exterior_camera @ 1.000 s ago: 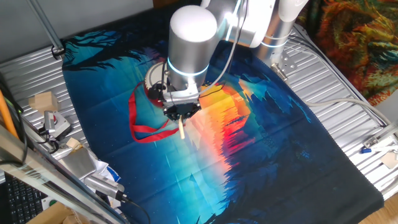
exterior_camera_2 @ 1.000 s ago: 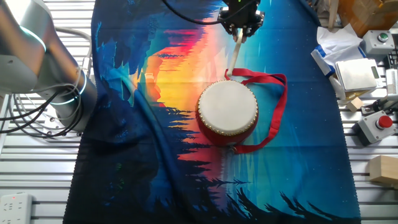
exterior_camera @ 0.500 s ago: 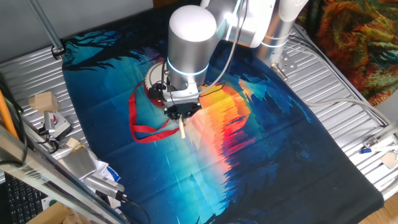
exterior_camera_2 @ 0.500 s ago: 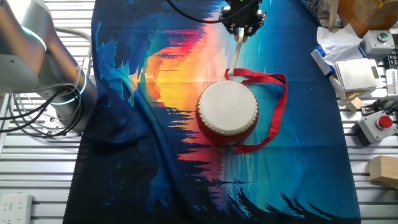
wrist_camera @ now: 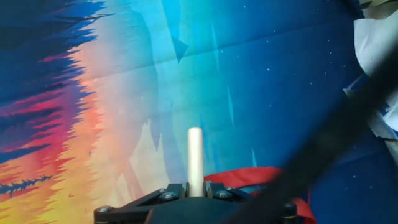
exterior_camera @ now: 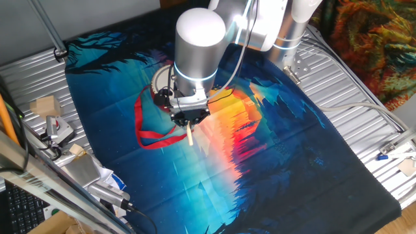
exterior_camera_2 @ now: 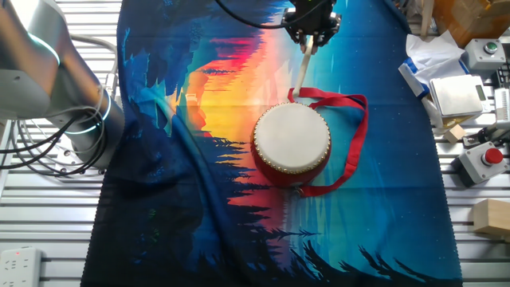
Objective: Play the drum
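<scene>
The drum (exterior_camera_2: 292, 142) sits upright on a printed cloth (exterior_camera_2: 199, 159) that covers the middle of the desk (exterior_camera_2: 48, 215), its cream-white skin facing up and its red sides showing below the rim. A long red ribbon (exterior_camera_2: 356, 135) loops out from the drum across the cloth and back to the drum's near edge. In one fixed view the drum (exterior_camera: 158, 86) is mostly hidden behind the arm's silver wrist, and only part of its pale top and red edge shows, with the ribbon (exterior_camera: 140, 123) trailing in a loop over the blue part of the cloth.

The pincer (exterior_camera_2: 311, 33) hangs above the cloth just beyond the drum and is closed around a thin pale wooden stick (exterior_camera_2: 302, 68). The stick slopes down from the pincer toward the drum, and its lower end lies close to the drum's far rim, where the ribbon crosses; whether the tip touches the skin cannot be told. In the hand view the stick (wrist_camera: 195, 158) rises straight out from between the two black fingers (wrist_camera: 163, 196), which clamp its base, with a strip of the red ribbon (wrist_camera: 249, 175) behind it.

Off the cloth, small boxes and a red-buttoned unit (exterior_camera_2: 484, 162) rest on the bare metal desk.
</scene>
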You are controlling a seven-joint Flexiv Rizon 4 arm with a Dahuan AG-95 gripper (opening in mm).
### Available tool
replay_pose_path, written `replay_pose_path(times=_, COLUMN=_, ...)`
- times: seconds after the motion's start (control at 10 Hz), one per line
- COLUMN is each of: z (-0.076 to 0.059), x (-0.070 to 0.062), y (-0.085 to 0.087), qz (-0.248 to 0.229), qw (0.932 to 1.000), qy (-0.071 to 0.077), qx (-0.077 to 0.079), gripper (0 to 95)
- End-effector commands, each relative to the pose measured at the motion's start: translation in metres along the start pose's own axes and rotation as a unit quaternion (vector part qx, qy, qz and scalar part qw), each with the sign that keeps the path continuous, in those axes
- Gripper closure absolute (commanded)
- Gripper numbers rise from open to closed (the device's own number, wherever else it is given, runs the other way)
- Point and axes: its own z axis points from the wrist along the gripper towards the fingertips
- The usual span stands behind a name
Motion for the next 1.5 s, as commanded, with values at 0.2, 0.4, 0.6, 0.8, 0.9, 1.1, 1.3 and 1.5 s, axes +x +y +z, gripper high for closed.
replay_pose_path(times=0.2, z=0.000, x=0.000, y=0.000, qz=0.002, qw=1.0000, qy=0.000, qx=0.000, gripper=95.0)
replay_pose_path(times=0.4, z=0.000, x=0.000, y=0.000, qz=-0.001, qw=1.0000, qy=0.006, qx=-0.004, gripper=95.0)
replay_pose_path(times=0.6, z=-0.003, x=0.000, y=0.001, qz=0.013, qw=0.9998, qy=0.012, qx=-0.003, gripper=95.0)
replay_pose_path(times=0.8, z=-0.005, x=0.000, y=0.001, qz=0.015, qw=0.9994, qy=0.032, qx=0.003, gripper=95.0)
replay_pose_path(times=0.9, z=-0.008, x=0.000, y=0.002, qz=0.022, qw=0.9992, qy=0.034, qx=0.004, gripper=95.0)
replay_pose_path(times=1.1, z=-0.020, x=-0.002, y=0.007, qz=0.026, qw=0.9987, qy=0.041, qx=-0.011, gripper=95.0)
replay_pose_path(times=1.3, z=-0.030, x=-0.004, y=0.011, qz=0.022, qw=0.9981, qy=0.056, qx=-0.012, gripper=95.0)
replay_pose_path(times=1.5, z=-0.036, x=-0.006, y=0.014, qz=0.021, qw=0.9976, qy=0.065, qx=-0.014, gripper=95.0)
